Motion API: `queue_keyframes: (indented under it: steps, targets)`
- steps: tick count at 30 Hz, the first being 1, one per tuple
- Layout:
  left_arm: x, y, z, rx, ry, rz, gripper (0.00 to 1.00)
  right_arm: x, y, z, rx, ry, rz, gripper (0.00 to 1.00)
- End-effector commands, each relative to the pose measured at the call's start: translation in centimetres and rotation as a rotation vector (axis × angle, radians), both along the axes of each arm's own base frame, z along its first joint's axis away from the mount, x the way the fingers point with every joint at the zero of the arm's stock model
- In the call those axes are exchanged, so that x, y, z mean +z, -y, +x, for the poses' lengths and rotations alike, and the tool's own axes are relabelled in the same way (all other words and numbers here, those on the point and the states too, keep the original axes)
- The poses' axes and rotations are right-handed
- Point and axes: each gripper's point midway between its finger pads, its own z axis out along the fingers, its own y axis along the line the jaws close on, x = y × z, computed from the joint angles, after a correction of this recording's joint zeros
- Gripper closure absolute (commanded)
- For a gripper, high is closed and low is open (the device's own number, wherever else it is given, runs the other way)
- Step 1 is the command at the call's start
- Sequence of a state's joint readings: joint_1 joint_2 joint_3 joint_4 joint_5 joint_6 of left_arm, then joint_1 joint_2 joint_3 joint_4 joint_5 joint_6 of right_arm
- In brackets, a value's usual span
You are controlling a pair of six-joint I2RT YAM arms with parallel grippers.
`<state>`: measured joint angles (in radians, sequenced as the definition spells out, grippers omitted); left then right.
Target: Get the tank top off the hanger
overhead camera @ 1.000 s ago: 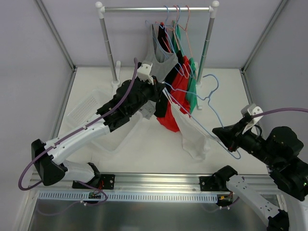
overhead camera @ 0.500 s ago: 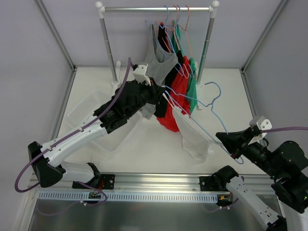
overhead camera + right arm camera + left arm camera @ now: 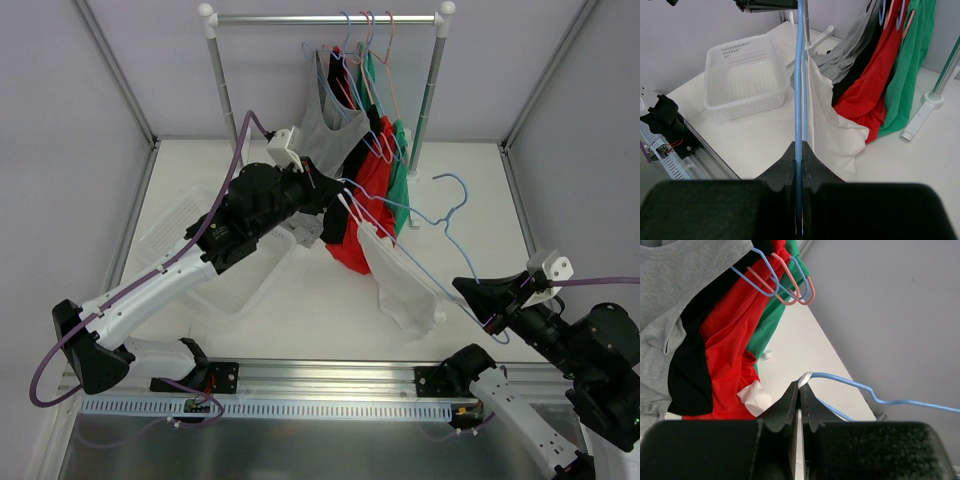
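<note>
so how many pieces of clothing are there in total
5. On the rail: grey top, black one, red one, green one. The white tank top hangs from the blue hanger, off the rail. Others may hide between them.

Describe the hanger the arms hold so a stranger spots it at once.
Find the clothes rack at the back. In front of it, a blue hanger spans from the left gripper to the right gripper, a white tank top hanging off it. It alone is off the rail.

Light blue hanger (image 3: 799, 75), white tank top (image 3: 405, 290), grey tank top (image 3: 335, 125), red garment (image 3: 368, 200), green garment (image 3: 400, 185), white basket (image 3: 747, 106)
</note>
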<state>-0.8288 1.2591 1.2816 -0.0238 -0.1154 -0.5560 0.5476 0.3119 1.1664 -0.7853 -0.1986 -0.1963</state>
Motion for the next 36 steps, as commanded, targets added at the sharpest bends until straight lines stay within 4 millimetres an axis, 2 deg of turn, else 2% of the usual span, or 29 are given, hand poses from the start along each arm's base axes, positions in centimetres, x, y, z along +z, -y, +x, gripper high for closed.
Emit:
queue_keyframes:
  steps: [1,5,10,16,18,19,21,22,23,24,25,26,27,28,29,32,35,36]
  targets:
    - [-1.7,-2.5,2.7,0.14,-0.038,0.03,1.0,5.7,1.0,-1.5,-0.005,0.201,0.108,1.0]
    - [-2.9,-2.5,2.9,0.128,-0.069,0.033,0.92,5.8,1.2,-1.6,-0.008,0.186,0.115,1.0]
    - [-3.3,-0.6,2.6,0.036,-0.085,0.033,1.0,5.2,0.3,-0.9,0.011,0.148,0.101,1.0]
    - [-3.0,0.8,2.1,-0.047,-0.074,0.028,1.0,5.3,0.4,0.1,-0.021,0.15,0.111,1.0]
    - [-3.1,1.8,1.3,-0.116,-0.075,0.022,1.0,6.4,0.8,0.6,-0.059,0.202,0.151,1.0]
    - [-3.7,2.7,0.5,-0.18,-0.097,0.022,0.96,6.7,0.6,1.4,-0.072,0.227,0.187,1.0]
    - [-3.7,4.1,-0.5,-0.267,-0.087,-0.012,0.88,7.4,1.2,1.8,-0.114,0.287,0.251,1.0]
    - [-4.0,5.3,-2.1,-0.373,-0.105,-0.033,0.85,9.2,1.3,1.9,-0.12,0.363,0.32,1.0]
    - [-4.0,6.3,-3.2,-0.449,-0.079,-0.066,0.82,7.7,0.6,3.1,-0.124,0.354,0.326,1.0]
    - [-4.5,7.2,-4.1,-0.513,-0.084,-0.08,0.82,8.1,0.7,3.2,-0.132,0.396,0.362,1.0]
    - [-4.8,8.0,-6.0,-0.623,-0.093,-0.095,0.82,10.4,1.2,2.8,-0.133,0.5,0.445,1.0]
    - [-5.0,9.0,-7.7,-0.696,-0.078,-0.1,0.83,8.8,0.5,4.3,-0.143,0.495,0.449,1.0]
    - [-6.1,9.8,-8.5,-0.738,-0.094,-0.084,0.83,9.1,0.5,4.5,-0.148,0.53,0.479,1.0]
    - [-6.8,10.3,-9.5,-0.788,-0.084,-0.064,0.84,10.7,1.0,4.1,-0.153,0.606,0.538,1.0]
    - [-7.4,11.1,-11.1,-0.838,-0.091,-0.052,0.85,10.4,0.7,4.6,-0.154,0.618,0.542,1.0]
    - [-10.3,12.4,-13.0,-0.896,-0.134,-0.008,0.85,11.8,1.0,5.2,-0.179,0.658,0.601,1.0]
    - [-13.4,12.8,-12.9,-0.866,-0.196,0.032,0.84,12.6,0.4,5.9,-0.169,0.666,0.623,1.0]
    - [-14.3,12.8,-12.7,-0.85,-0.217,0.042,0.74,13.0,0.4,6.0,-0.171,0.676,0.626,1.0]
